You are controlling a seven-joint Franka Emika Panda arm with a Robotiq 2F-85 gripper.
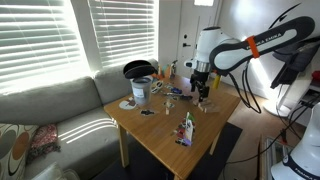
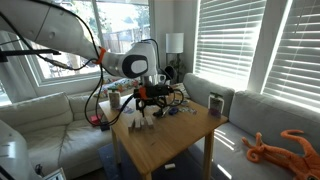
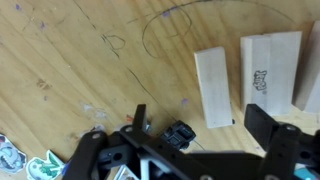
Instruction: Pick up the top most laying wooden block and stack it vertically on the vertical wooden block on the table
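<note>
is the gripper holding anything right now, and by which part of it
Nothing is held. In the wrist view the black gripper is open over the light-brown wooden table, and the pale rectangular wooden block ahead of it stands upright, ungripped.

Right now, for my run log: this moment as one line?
claw open, holding nothing | near wooden blocks | blocks standing on table

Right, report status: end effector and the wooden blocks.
End effector open, empty. Wooden blocks upright on table, below it, ungripped. Nothing between fingers and them.
</note>
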